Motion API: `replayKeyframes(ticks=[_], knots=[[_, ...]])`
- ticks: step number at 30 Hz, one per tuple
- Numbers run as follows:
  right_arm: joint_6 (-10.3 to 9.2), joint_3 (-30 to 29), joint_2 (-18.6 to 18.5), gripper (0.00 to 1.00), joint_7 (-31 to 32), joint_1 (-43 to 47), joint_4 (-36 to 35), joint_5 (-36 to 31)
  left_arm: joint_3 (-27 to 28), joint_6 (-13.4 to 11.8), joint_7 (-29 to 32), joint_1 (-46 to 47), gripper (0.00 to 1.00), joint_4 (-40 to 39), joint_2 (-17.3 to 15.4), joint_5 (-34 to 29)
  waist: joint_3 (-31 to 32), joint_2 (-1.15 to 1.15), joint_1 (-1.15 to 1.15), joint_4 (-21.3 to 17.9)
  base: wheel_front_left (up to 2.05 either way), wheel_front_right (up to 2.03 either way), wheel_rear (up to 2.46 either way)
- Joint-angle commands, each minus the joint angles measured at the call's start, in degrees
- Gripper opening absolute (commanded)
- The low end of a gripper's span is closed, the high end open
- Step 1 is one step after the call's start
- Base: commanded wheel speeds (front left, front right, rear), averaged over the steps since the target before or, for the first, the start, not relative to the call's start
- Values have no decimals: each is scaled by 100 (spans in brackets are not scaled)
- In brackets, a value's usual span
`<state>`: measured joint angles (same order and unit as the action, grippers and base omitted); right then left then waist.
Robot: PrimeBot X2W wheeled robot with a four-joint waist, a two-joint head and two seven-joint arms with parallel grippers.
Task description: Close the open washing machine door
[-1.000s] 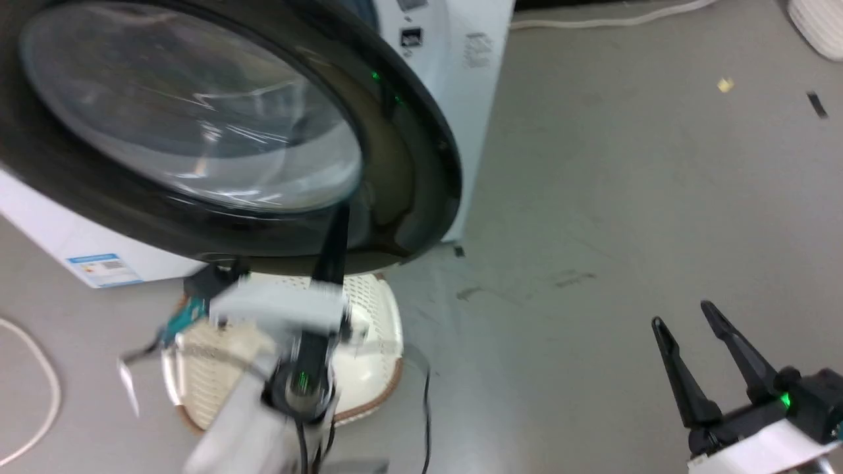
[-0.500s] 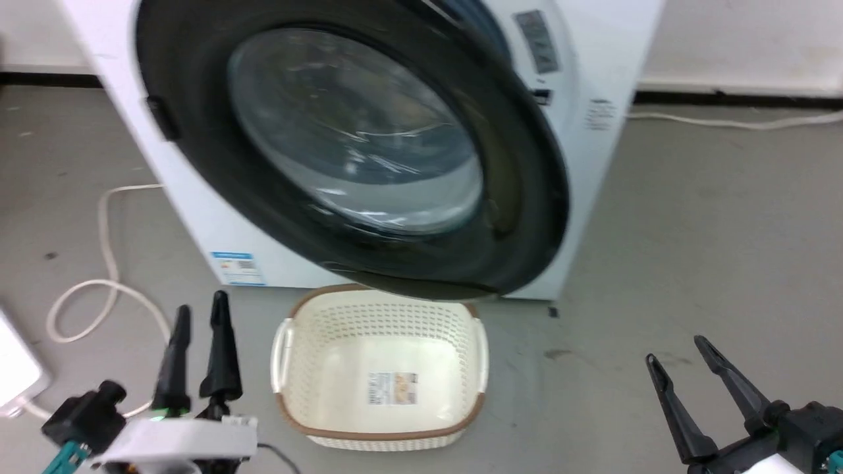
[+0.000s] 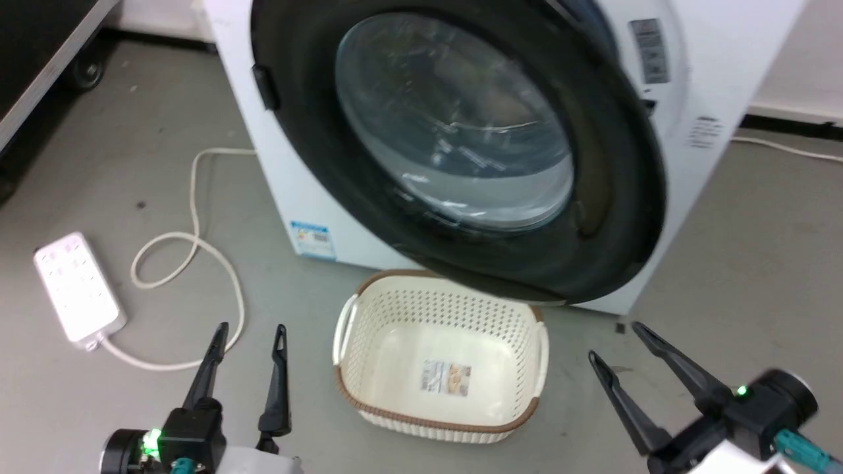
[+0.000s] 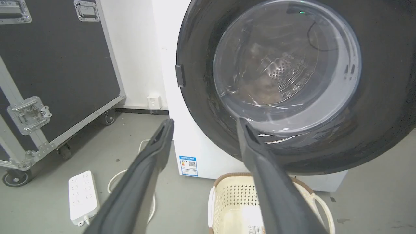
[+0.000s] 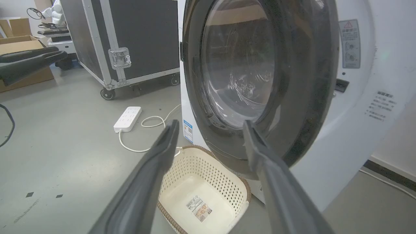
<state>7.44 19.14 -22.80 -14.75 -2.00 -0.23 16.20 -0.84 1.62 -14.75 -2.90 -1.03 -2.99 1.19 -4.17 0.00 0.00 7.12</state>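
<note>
The washing machine door [image 3: 461, 151], a glossy black ring around a bulging clear glass bowl, is seen ajar on the white boxy washing machine [image 3: 718, 79], above and beyond the left tool [image 3: 251, 327] and right tool [image 3: 617, 341]. Both are spread open and empty, flanking a cream perforated basket [image 3: 369, 309] on open grey floor [image 3: 757, 250].

The washing machine door [image 3: 619, 197] has a glossy black rim around clear, reflective glass; the washing machine [image 3: 724, 59] body is smooth white (slightly shiny). The laundry basket [image 3: 448, 306] is cream perforated plastic, the floor [image 3: 757, 250] matt grey
</note>
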Motion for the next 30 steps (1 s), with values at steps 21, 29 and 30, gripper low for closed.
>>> replayKeyframes(ticks=[21,29,30], knots=[[5,744,-1877,0,195,-2944,1328,1769,-1095,-760,-25,334,100,-106,11,238,-1229,0,0,1043,0,0,0],[5,537,-2253,0,470,-4343,2405,2377,-1541,-1129,-25,541,100,-289,11,434,-1638,0,0,1291,0,0,0],[5,537,-2253,0,470,-4343,2405,2377,-1541,-1129,-25,541,100,-289,11,434,-1638,0,0,1291,0,0,0]])
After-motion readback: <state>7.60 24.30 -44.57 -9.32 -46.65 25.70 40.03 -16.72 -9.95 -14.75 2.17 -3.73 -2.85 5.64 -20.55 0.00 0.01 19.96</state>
